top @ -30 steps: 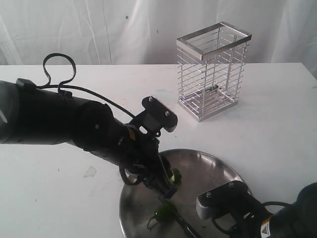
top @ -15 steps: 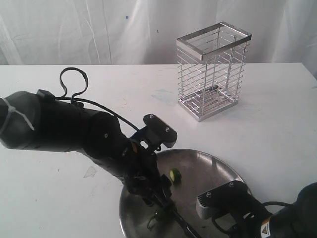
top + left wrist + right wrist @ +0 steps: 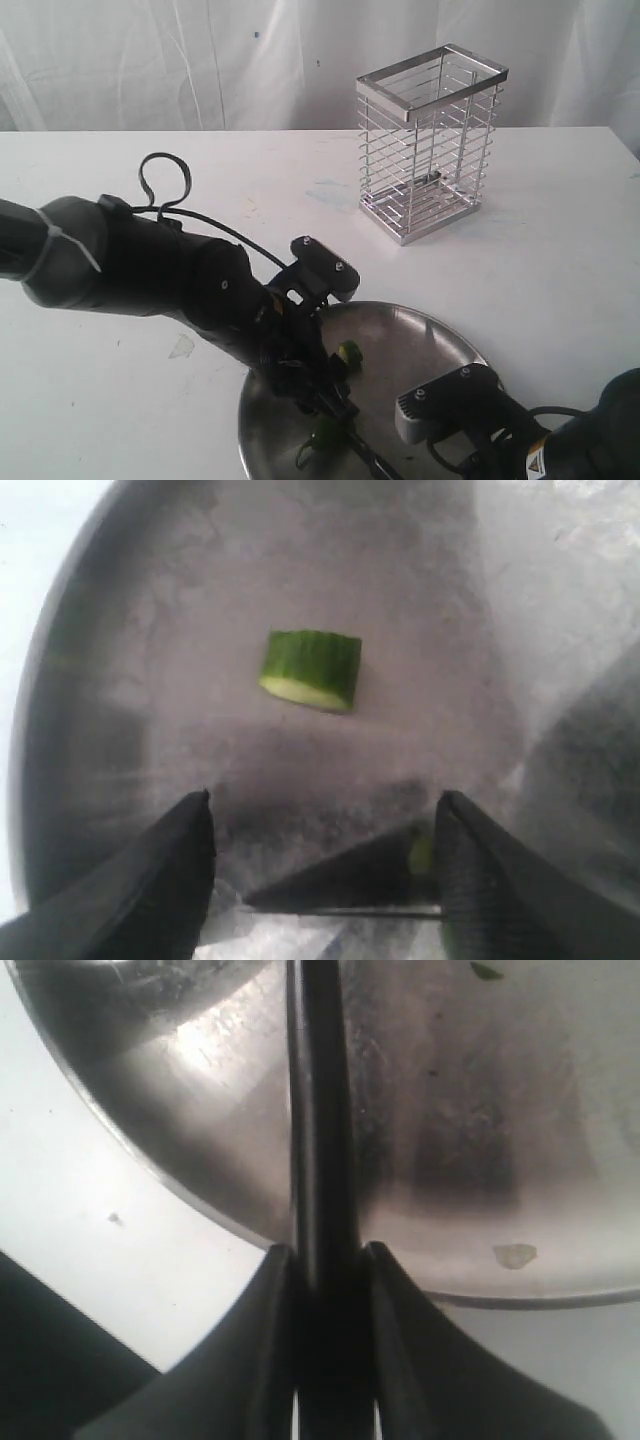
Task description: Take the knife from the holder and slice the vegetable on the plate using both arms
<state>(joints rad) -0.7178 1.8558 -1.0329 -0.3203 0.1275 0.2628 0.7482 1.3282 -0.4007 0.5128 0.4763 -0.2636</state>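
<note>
- Your desk (image 3: pixel 560 230) was white and carried everything; the holder (image 3: pixel 430 145) stood upright at its far side, well apart from the plate.
- Your left arm (image 3: pixel 150 270) reached in from the left, its cable looped above it, and leaned down over the plate's near-left part.
- Your right arm (image 3: pixel 520 430) came in at the bottom right corner, low over the plate's near edge.
- The plate (image 3: pixel 420 345) lay on the desk nearer the camera than the holder, between your two arms.
- The knife (image 3: pixel 322 1120) ran from your right pincer out across the plate's rim and over the steel.
- Your right pincer (image 3: pixel 325 1260) was closed tight on the knife's black handle, a finger pressed on either side.
- Your left pincer (image 3: pixel 325 810) was spread wide just above the plate, gripping nothing; something small and green showed beside one finger (image 3: pixel 470 880), though you could not tell whether they touched.
- The vegetable (image 3: pixel 325 430) lay on the plate right under your left pincer, mostly hidden by it.
- One cut slice (image 3: pixel 310 668) sat on bare steel ahead of the left fingers, apart from them.
</note>
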